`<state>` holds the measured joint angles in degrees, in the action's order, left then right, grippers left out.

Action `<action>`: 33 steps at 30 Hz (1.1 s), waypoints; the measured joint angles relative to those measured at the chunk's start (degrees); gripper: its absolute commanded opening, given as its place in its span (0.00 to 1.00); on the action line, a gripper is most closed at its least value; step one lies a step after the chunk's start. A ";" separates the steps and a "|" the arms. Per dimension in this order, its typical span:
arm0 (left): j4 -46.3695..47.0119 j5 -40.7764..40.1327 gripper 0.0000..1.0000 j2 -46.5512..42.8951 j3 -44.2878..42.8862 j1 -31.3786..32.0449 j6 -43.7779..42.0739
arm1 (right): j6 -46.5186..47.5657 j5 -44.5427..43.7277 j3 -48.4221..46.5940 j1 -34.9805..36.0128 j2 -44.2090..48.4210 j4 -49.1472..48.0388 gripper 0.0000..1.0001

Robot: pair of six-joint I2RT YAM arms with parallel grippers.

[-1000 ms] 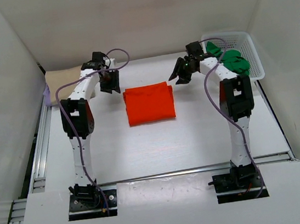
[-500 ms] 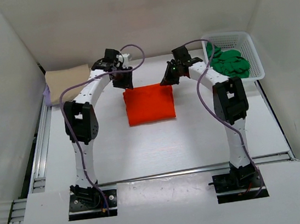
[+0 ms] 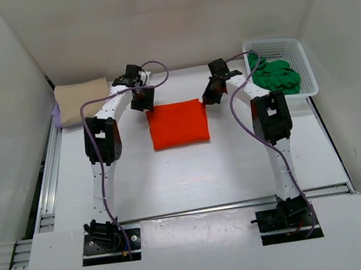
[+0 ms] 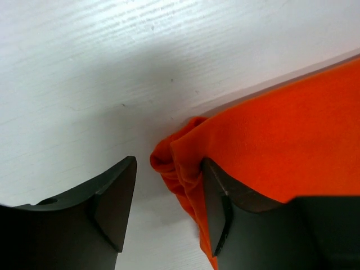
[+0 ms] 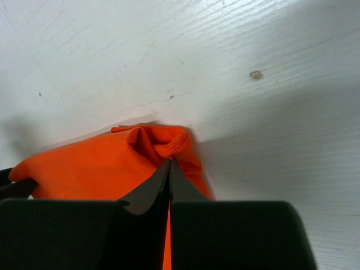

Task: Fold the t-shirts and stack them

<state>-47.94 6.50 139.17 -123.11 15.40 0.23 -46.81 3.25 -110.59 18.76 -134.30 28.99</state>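
While the right gripper [image 5: 170, 162] pinches shut on the far right corner of the folded orange-red t-shirt [image 3: 178, 123], the left gripper [image 4: 169, 174] straddles the far left corner, jaws apart; the shirt lies flat, centre of the table [image 3: 192, 173].

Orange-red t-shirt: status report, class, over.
Right pincer shut on far corner of orange-red t-shirt. Left pincer open, astride the other far corner. Shirt folded, flat on table. Nothing in the way.

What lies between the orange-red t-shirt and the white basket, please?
Top view: the right arm crosses that stretch, its right gripper at a corner of the orange-red t-shirt; otherwise bare table.
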 measured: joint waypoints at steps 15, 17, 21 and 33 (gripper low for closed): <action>1.62 5.16 0.86 -21.70 20.31 -0.02 -0.22 | 7.54 7.04 14.38 0.50 18.21 4.44 0.31; 1.73 7.17 0.85 -20.94 22.99 -0.02 -0.20 | 8.35 8.37 16.39 0.72 18.32 4.72 0.43; 0.76 10.38 0.85 -17.00 27.32 -0.02 -0.20 | 9.14 10.21 19.82 1.20 17.31 5.68 0.46; -0.11 25.79 0.66 -10.36 22.88 -0.35 0.55 | 9.05 13.03 26.99 1.51 15.63 4.46 0.42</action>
<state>-48.05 32.29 128.81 -100.22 15.05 0.78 -37.76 16.27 -83.59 20.27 -118.67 33.45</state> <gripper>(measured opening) 0.750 0.435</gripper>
